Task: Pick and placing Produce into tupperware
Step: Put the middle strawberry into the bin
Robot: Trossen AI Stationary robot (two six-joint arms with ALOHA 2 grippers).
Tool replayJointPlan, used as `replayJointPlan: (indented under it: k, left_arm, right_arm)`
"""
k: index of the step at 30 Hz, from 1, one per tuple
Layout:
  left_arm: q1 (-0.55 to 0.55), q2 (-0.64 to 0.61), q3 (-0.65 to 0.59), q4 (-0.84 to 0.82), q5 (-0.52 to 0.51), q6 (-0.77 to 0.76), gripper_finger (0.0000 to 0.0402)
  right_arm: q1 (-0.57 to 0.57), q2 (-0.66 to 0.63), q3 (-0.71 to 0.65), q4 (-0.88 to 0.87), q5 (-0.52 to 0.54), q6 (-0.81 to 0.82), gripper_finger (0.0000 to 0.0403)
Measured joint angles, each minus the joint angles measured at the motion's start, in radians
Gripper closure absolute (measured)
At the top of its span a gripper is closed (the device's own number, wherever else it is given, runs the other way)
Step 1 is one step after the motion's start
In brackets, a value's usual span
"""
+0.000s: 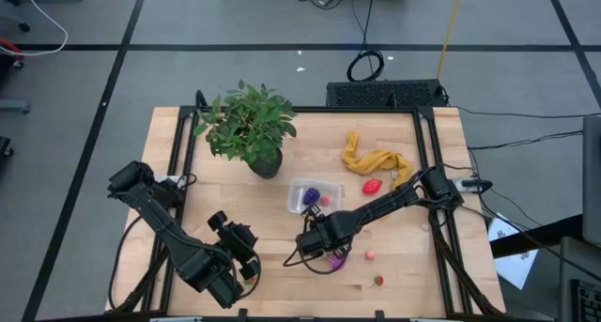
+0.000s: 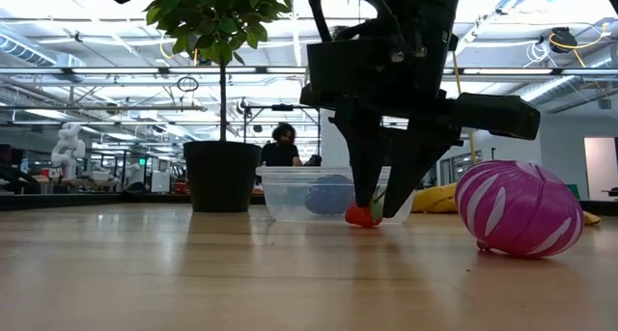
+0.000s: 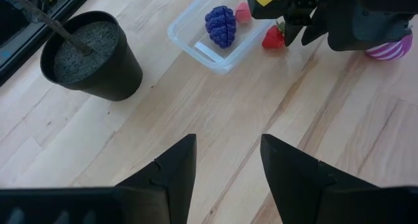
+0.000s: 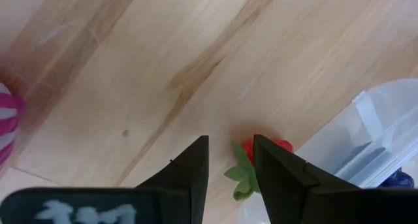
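my right gripper (image 4: 230,160) stands over a red strawberry (image 4: 261,151), 2 fingers part open at its green leafy end, with the berry low at the tabletop. just past it is the tupperware (image 4: 385,126), its near wall almost touching the berry. my left gripper (image 3: 227,160) waits farther off, fingers apart and empty.

Purple berry (image 3: 220,25) in tupperware (image 3: 189,44); strawberry (image 3: 274,38) beside.

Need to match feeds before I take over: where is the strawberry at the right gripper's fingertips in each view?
High: hidden under the right arm.
Low: strawberry on the table, between the fingers, before the tupperware.
Left wrist, beside the tupperware.
Right wrist, at the fingertips.
Shared landmark: tupperware.
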Motion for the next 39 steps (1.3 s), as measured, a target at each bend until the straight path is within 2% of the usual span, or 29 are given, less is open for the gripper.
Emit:
replayJointPlan:
  k: [2,8,36,39]
  left_arm:
    - [0.000,0.000,0.000,0.000,0.000,0.001,0.0225]
    - [0.000,0.000,0.000,0.000,-0.008,0.002,0.0225]
    - [0.000,0.000,0.000,0.006,-0.008,0.001,0.0225]
    - [0.000,0.000,0.000,0.007,-0.008,0.001,0.0225]
  right_arm:
    - [0.002,0.000,0.000,-0.001,0.007,-0.002,0.0293]
    - [0.029,0.000,0.000,-0.009,0.129,-0.037,0.0293]
    - [0.041,-0.015,0.000,-0.065,0.135,0.023,0.0293]
    - [0.041,-0.038,0.000,-0.063,0.165,0.031,0.0293]
